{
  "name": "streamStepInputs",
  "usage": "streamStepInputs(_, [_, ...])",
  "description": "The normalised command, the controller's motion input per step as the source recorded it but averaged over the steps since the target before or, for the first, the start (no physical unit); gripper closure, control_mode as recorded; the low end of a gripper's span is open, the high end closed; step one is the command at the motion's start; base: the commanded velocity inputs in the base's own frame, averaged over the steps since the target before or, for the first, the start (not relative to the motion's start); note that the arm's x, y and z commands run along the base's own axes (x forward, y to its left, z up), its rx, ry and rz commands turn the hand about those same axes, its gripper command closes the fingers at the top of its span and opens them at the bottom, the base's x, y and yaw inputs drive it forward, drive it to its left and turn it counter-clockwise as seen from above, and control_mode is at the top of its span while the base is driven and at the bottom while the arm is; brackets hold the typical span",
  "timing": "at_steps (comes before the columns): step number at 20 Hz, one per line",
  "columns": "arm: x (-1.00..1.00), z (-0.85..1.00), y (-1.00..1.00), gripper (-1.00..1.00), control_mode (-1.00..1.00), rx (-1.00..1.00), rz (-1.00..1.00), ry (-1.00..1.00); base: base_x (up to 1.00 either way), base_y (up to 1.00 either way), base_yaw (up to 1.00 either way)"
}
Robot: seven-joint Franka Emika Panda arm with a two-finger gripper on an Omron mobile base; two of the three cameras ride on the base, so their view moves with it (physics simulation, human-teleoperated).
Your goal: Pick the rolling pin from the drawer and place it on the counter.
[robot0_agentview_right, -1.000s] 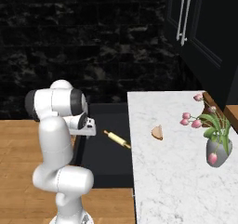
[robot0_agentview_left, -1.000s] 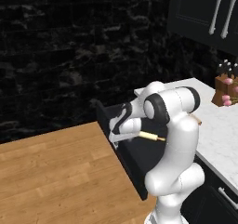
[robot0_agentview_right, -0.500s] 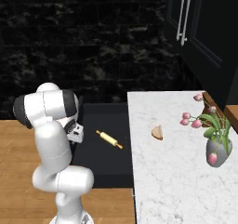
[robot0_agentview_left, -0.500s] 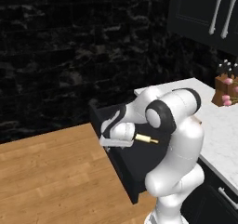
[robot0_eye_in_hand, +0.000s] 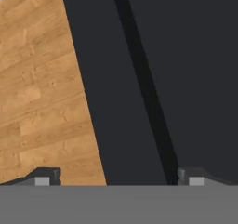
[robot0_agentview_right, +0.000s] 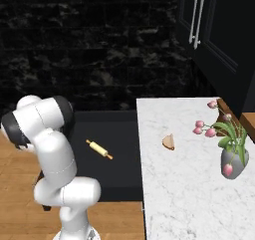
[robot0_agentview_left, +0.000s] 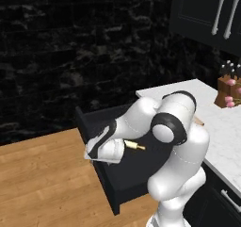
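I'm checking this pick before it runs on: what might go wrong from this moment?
1. The pincer hangs open over the drawer front edge, one tip over the wooden floor, well off the rolling pin. Descending here would likely strike the edge.
2. The pin lies diagonally, apart from the walls; a misaligned close might roll it away.
3. On the counter, a bread piece and flower vase could be bumped at placement.

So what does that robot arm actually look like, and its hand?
The arm is glossy white, built of fat rounded segments with dark grey bands at the joints. Its hand is white with a dark patch, ending in two small dark fingertips. No cables or markings show.
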Motion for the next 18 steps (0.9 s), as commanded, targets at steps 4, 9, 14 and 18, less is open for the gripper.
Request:
streamStepInputs(4, [-0.37, 0.33, 1.0, -1.0, -1.0, 0.0, -0.12, 0.0, 0.0, 0.0, 0.0])
streamStepInputs(9, [0.06, 0.51, 0.61, -1.0, -1.0, -0.05, -0.05, 0.06, 0.0, 0.0, 0.0])
streamStepInputs(14, [0.09, 0.82, 0.0, -1.0, -1.0, -0.09, 0.0, 0.1, 0.0, 0.0, 0.0])
streamStepInputs(18, [0.0, 1.0, 0.01, -1.0, -1.0, -0.14, 0.0, -0.01, 0.0, 0.0, 0.0])
